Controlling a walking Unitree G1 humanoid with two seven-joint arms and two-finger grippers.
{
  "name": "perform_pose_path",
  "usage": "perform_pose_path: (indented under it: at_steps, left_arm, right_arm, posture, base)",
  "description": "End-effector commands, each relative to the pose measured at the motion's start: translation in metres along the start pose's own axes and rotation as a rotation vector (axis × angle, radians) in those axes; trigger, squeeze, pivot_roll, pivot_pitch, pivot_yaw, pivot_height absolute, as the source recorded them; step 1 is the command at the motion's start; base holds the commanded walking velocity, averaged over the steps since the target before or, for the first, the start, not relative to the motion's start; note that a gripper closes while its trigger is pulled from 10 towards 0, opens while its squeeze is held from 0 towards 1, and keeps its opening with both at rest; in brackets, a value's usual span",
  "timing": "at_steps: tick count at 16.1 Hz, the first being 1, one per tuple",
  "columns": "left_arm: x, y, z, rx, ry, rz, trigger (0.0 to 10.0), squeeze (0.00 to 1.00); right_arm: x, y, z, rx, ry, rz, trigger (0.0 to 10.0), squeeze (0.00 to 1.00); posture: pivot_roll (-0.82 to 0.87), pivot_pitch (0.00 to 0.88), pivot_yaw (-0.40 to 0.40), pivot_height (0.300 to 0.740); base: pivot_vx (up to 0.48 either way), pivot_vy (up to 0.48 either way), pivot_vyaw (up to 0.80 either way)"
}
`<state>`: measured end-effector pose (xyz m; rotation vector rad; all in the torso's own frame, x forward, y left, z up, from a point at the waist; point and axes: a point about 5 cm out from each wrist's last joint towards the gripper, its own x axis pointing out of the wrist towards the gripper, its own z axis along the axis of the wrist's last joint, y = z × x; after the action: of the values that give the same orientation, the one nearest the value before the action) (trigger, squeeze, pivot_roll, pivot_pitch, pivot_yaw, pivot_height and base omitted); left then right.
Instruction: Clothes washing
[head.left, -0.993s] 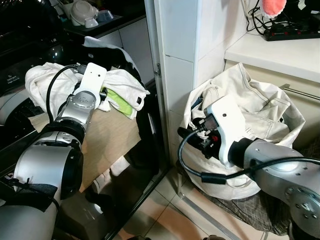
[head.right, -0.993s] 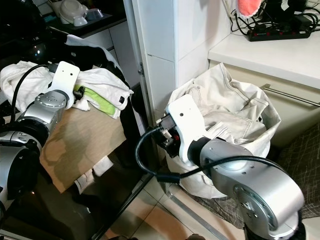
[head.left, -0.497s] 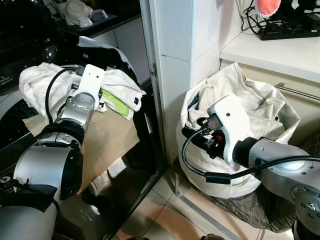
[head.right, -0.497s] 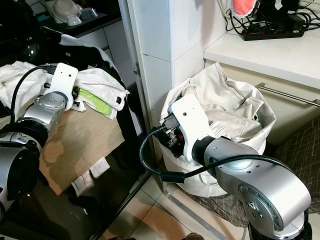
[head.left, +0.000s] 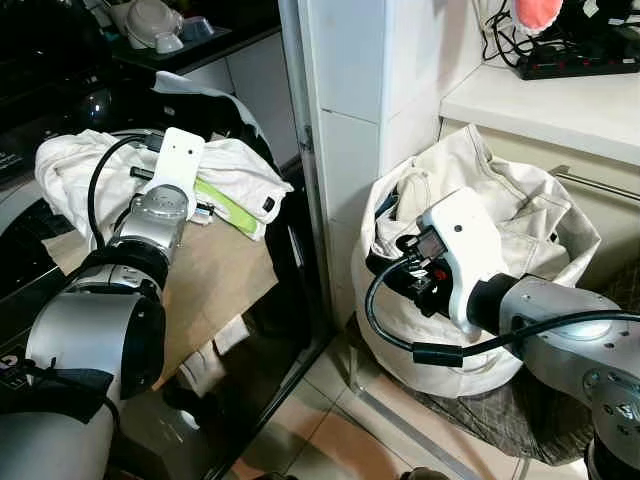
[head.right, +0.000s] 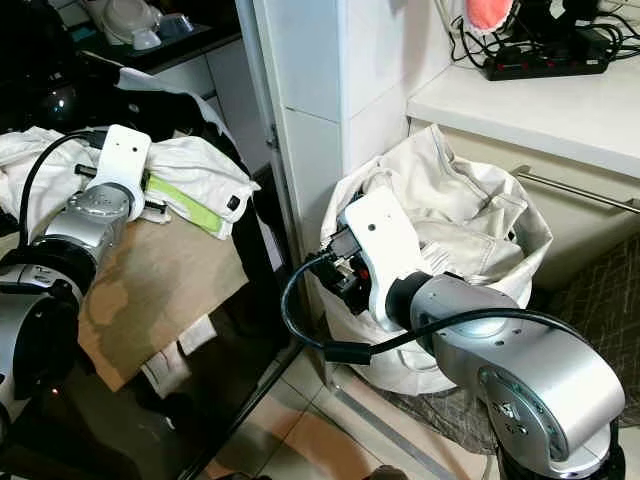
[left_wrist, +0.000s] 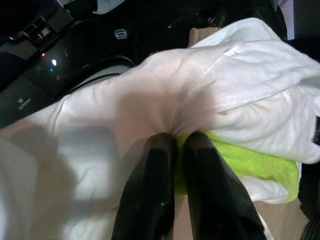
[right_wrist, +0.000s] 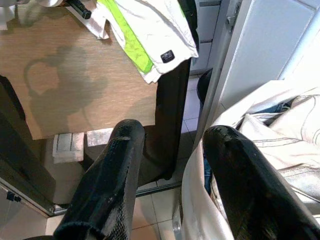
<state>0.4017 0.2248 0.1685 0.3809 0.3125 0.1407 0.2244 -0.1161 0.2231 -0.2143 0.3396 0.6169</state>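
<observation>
Left claw pinches white garment; right claw spread.

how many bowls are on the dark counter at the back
2, side by side at its far left: a big white bowl upside down, and a small blue-grey bowl to its right. Others may be hidden.

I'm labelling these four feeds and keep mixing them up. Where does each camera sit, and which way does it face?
Left eye: on the head, looking down; both silver arms, white clothes, laundry bag.
Right eye: same head, same scene, shifted slightly.
Left wrist: along the left gripper, fingers pinched on the white clothes by a lime stripe.
Right wrist: along the open right gripper, beside the bag.
Shared: the lime stripe appears in all four.
</observation>
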Motion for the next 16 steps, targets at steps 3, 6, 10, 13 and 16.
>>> perform_pose_path:
  at_steps: [3,6,10,13,16]
  left_arm:
    - [-0.002,0.039,0.031,-0.037,-0.086,0.202,0.0,0.00]
    - [-0.017,0.080,0.100,0.025,-0.299,0.401,0.0,0.00]
    - [-0.047,0.118,0.163,0.259,-0.469,0.616,0.0,0.00]
    - [-0.015,0.086,0.086,0.267,-0.173,0.372,10.0,0.00]
    - [-0.006,0.071,0.033,0.053,0.000,0.291,10.0,1.00]
  right_arm:
    - [0.000,-0.003,0.007,-0.014,-0.030,-0.023,10.0,0.00]
    - [0.002,-0.008,0.011,-0.013,-0.052,-0.054,10.0,0.00]
    - [0.004,-0.007,0.012,-0.007,-0.072,-0.067,10.0,0.00]
    - [0.007,0.000,0.008,-0.006,-0.058,-0.039,10.0,0.00]
    - [0.006,0.001,0.006,-0.022,-0.041,-0.030,10.0,0.00]
  posture:
    - [-0.31,0.000,0.126,0.740]
    - [-0.31,0.000,0.137,0.740]
    - [-0.29,0.000,0.163,0.740]
    - [-0.30,0.000,0.157,0.740]
    - [-0.33,0.000,0.159,0.740]
  base:
    - [0.000,0.000,0.00]
    - [0.000,0.000,0.00]
    - [0.000,0.000,0.00]
    - [0.000,0.000,0.00]
    - [0.000,0.000,0.00]
